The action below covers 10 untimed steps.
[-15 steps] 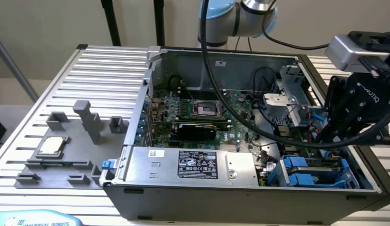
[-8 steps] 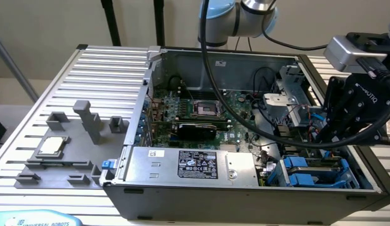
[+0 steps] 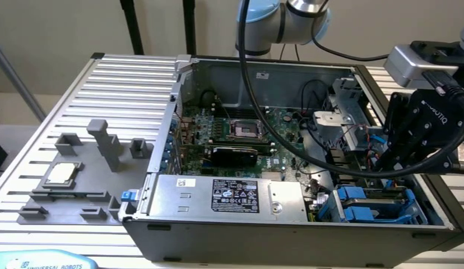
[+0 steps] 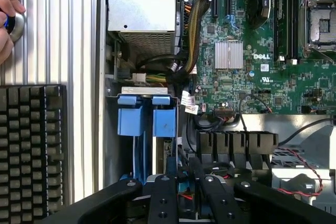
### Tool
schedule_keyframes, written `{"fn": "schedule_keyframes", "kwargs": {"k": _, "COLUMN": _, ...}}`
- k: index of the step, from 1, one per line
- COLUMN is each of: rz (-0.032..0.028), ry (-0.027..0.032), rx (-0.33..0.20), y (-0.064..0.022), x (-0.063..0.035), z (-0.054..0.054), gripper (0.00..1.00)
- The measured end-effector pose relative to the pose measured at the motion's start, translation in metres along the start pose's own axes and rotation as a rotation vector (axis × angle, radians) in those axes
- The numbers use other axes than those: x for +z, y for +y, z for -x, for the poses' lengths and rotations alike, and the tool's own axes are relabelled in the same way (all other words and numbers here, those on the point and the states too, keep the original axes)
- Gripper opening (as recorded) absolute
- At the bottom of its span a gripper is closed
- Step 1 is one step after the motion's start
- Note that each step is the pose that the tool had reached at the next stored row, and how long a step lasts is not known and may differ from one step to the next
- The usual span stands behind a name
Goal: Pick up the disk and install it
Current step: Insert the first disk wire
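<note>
Claw (image 3: pixel 383 163) looks part open, not holding the disk (image 4: pixel 182 191), just above the drive bay (image 3: pixel 411 216). Judged rigid, fairly heavy, shock-sensitive. Best gripped by blue carrier side rails, away from label face and connector.

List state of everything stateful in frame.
Case: open, side panel off.
CPU socket: bare, no cooler fitted.
Chip: flat on the grey fixture, outside the case.
Blue carriers: two, seated side by side in the drive bay.
Gripper: over the case, near the drive bay.
</note>
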State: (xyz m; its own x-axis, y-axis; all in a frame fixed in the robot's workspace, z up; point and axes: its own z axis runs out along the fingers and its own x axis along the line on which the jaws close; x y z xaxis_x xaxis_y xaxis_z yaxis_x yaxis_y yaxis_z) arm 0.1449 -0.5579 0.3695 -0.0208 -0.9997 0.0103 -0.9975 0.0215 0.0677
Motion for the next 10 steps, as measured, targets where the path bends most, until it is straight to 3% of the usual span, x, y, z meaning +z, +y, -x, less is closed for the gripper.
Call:
{"fn": "schedule_keyframes", "kwargs": {"k": 2, "rz": 0.0, "ry": 0.0, "rx": 0.0, "y": -0.0001, "x": 0.0001, "z": 0.0, "gripper": 0.16}}
{"fn": "schedule_keyframes", "kwargs": {"k": 10, "rz": -0.0006, "ry": 0.0, "rx": -0.001, "y": 0.0018, "x": 0.0005, "z": 0.0001, "gripper": 0.16}}
